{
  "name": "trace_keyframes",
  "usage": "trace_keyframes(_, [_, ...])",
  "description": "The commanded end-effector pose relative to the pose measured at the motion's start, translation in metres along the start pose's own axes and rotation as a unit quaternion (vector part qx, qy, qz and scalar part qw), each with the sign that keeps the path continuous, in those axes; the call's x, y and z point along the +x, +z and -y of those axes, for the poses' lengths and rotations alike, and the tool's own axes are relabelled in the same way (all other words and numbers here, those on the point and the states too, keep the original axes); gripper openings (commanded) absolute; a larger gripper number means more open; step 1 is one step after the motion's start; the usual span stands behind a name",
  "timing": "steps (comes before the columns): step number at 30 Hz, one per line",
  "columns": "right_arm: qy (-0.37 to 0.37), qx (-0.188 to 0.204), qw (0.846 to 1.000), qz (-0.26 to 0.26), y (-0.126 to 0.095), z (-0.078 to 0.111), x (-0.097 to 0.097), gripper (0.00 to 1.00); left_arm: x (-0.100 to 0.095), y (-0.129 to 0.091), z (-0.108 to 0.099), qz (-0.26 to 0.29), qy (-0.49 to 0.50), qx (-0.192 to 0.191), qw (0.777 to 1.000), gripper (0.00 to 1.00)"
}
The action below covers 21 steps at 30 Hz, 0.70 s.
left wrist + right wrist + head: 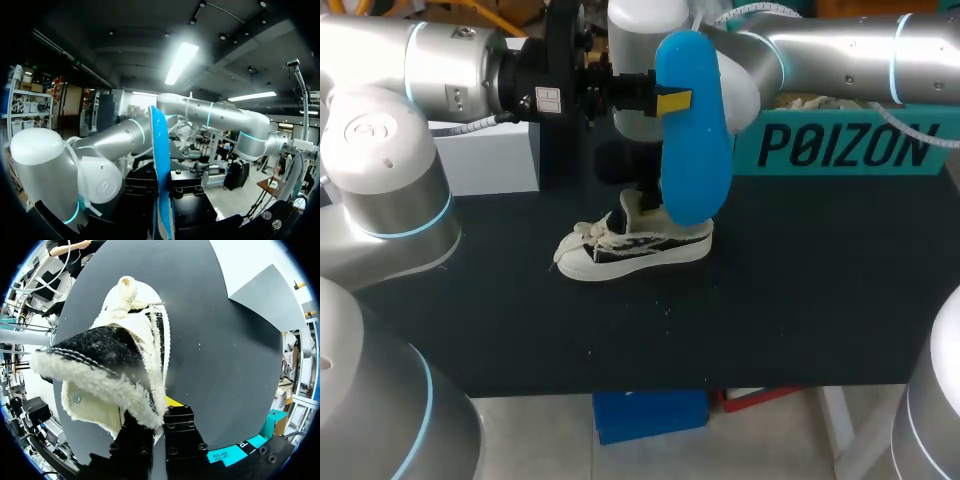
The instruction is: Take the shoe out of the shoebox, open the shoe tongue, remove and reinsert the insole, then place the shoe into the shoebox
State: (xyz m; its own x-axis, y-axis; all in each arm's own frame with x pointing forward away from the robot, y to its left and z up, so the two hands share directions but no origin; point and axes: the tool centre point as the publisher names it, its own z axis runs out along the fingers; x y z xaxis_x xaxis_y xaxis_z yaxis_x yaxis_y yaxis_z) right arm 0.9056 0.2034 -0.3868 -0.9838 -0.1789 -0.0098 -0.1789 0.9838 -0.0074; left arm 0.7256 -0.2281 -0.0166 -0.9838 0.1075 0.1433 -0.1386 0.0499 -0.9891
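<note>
1. The insole [692, 140] hangs upright over the shoe [630, 245] — apparently out, awaiting reinsertion.
2. The left jaws clench its edge; the right jaws pinch the tongue [100, 347], likely keeping the mouth open.
3. The shoe rests on the table [800, 300], near the shoebox [850, 150].

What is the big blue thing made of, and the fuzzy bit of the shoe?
The blue insole looks like smooth, matte foam, maybe rubbery: it has a thin edge, an even colour and no weave. The tongue seems to be cloth with a fleecy, wool-like trim: its white edge is shaggy and its black face looks napped.
</note>
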Motion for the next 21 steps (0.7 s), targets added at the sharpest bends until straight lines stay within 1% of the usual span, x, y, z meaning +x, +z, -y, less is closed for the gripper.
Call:
trace_keyframes(1, [0.001, 0.002, 1.0, 0.0, 0.0, -0.001, -0.001, 0.0, 0.001, 0.001, -0.001, 0.002, 0.0, 0.0, 1.0, 0.0])
trace_keyframes(3, [0.002, 0.0, 1.0, -0.006, -0.002, 0.004, 0.004, 0.0, 0.001, 0.001, -0.001, 0.002, 0.0, 0.0, 1.0, 0.0])
trace_keyframes(6, [0.026, 0.006, 1.0, -0.002, -0.014, 0.014, 0.003, 0.0, 0.001, 0.001, -0.001, 0.002, 0.0, 0.0, 1.0, 0.0])
trace_keyframes(9, [0.059, 0.033, 0.998, 0.017, -0.025, 0.026, -0.002, 0.0, 0.001, 0.001, -0.001, 0.002, 0.0, 0.0, 1.0, 0.0])
trace_keyframes(10, [0.079, 0.037, 0.996, 0.017, -0.03, 0.03, -0.005, 0.0, 0.001, 0.001, -0.001, 0.002, 0.0, 0.0, 1.0, 0.0])
trace_keyframes(12, [0.122, 0.059, 0.99, 0.032, -0.036, 0.036, -0.013, 0.0, 0.001, 0.001, -0.001, 0.002, 0.0, 0.0, 1.0, 0.0])
trace_keyframes(14, [0.184, 0.075, 0.979, 0.041, -0.042, 0.042, -0.022, 0.0, 0.001, 0.001, -0.001, 0.002, 0.0, 0.0, 1.0, 0.0])
trace_keyframes(15, [0.214, 0.076, 0.973, 0.04, -0.044, 0.044, -0.026, 0.0, 0.001, 0.001, -0.001, 0.002, 0.0, 0.0, 1.0, 0.0])
trace_keyframes(17, [0.284, 0.078, 0.955, 0.032, -0.05, 0.048, -0.033, 0.0, 0.001, 0.001, -0.001, 0.002, 0.0, 0.0, 1.0, 0.0])
trace_keyframes(18, [0.303, 0.081, 0.949, 0.027, -0.05, 0.049, -0.035, 0.0, 0.001, 0.001, -0.001, 0.002, 0.0, 0.0, 1.0, 0.0])
trace_keyframes(20, [0.361, 0.089, 0.928, 0.03, -0.052, 0.052, -0.039, 0.0, 0.001, 0.001, -0.001, 0.002, 0.0, 0.0, 1.0, 0.0])
trace_keyframes(21, [0.404, 0.095, 0.909, 0.032, -0.051, 0.054, -0.043, 0.0, 0.001, 0.001, -0.001, 0.002, 0.0, 0.0, 1.0, 0.0])
